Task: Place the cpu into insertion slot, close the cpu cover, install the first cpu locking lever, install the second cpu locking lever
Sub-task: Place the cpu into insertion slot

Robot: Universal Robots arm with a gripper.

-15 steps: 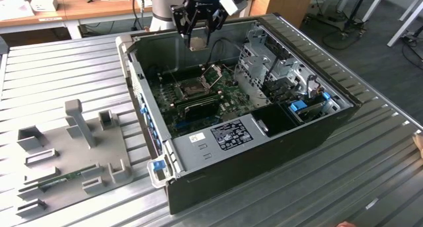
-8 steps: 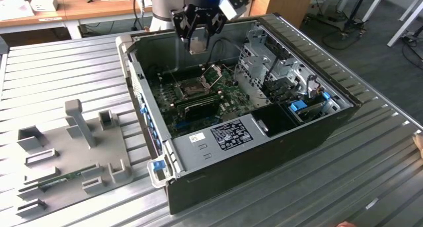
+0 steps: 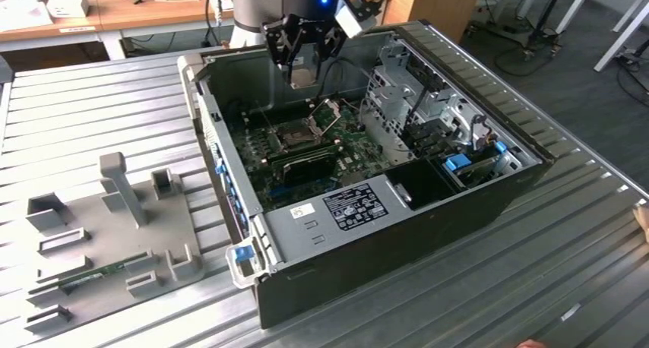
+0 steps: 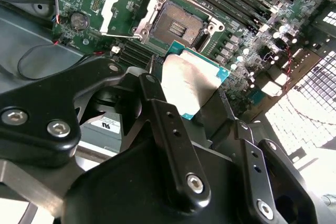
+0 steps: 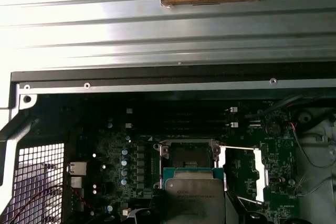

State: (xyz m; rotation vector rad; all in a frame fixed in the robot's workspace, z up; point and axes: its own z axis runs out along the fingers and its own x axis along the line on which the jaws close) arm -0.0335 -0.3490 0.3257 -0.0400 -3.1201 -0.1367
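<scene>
Holding the small flat square cpu (image 4: 191,80), pale silver metal on top, your pincer (image 4: 189,94) is clamped on two opposite edges of it. The black fingers (image 4: 157,111) show this in the second wrist view.

Progress, as judged: step one of four is under way, none complete. The cpu hangs above the green circuit board (image 3: 350,154), not seated. The insertion slot (image 3: 289,137), a dark square recess with a silver rim, lies bare. The cpu cover (image 3: 327,112), a thin silver square frame with a cut-out middle, stands swung up beside the insertion slot, so closing it is outstanding. Both locking levers count as outstanding too; you cannot make out their position.

Views compared:
- The exterior view gives height. The pincer is well above the board, over the open black computer case (image 3: 406,234) lying on the ribbed metal counter (image 3: 102,97).
- The first wrist view gives alignment. The cpu (image 5: 194,198) is just short of the insertion slot (image 5: 188,155), edges roughly parallel, with the cpu cover (image 5: 258,177) to one side.
- The second wrist view gives the grip.
</scene>
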